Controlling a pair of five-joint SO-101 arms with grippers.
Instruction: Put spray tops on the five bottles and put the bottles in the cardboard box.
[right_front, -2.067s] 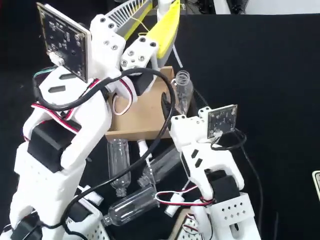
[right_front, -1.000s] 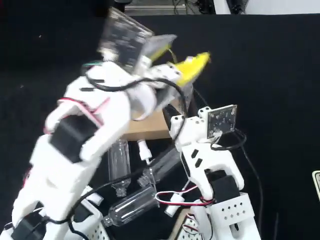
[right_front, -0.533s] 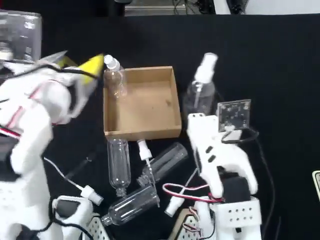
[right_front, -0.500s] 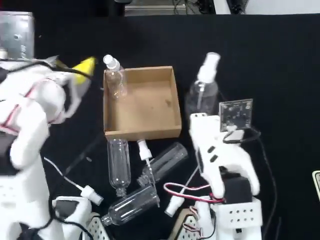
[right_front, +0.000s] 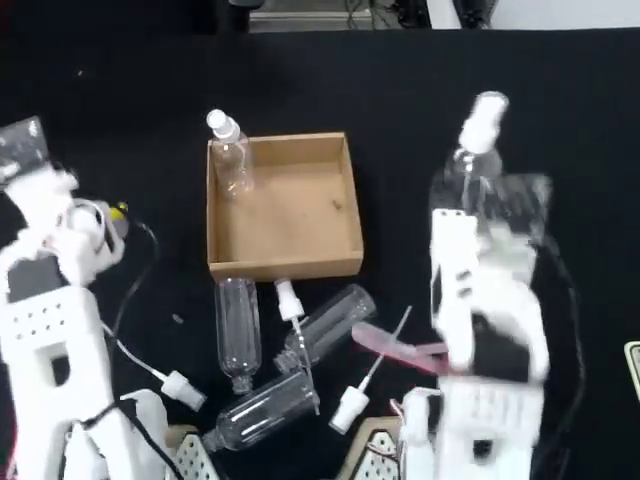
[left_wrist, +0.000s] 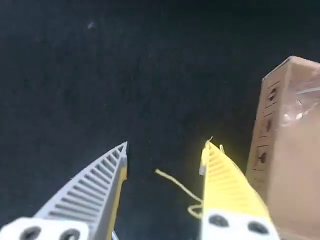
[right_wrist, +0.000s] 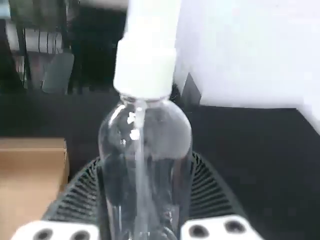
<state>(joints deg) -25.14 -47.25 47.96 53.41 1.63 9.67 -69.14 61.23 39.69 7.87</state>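
Note:
My right gripper (right_wrist: 145, 172) is shut on a clear bottle (right_wrist: 145, 145) with a white spray top (right_wrist: 147, 55), held upright. In the high view that bottle (right_front: 468, 165) is raised to the right of the cardboard box (right_front: 340, 215). Another bottle with a spray top (right_front: 229, 152) stands at the box's far left corner. Three topless bottles (right_front: 238, 325) (right_front: 328, 318) (right_front: 262, 410) lie in front of the box, with loose spray tops (right_front: 290, 298) (right_front: 181, 386) (right_front: 350, 405) among them. My left gripper (left_wrist: 165, 147) hangs open over bare black table, left of the box (left_wrist: 290, 150).
The left arm's white body (right_front: 50, 300) stands at the table's left edge, with a thin cable (right_front: 130, 350) trailing beside it. The right arm's base (right_front: 480, 430) sits at the front right. Black table stretches behind and right of the box.
The left arm has swung from above the box to the far left and pulled back. The right arm has carried the capped bottle to the right.

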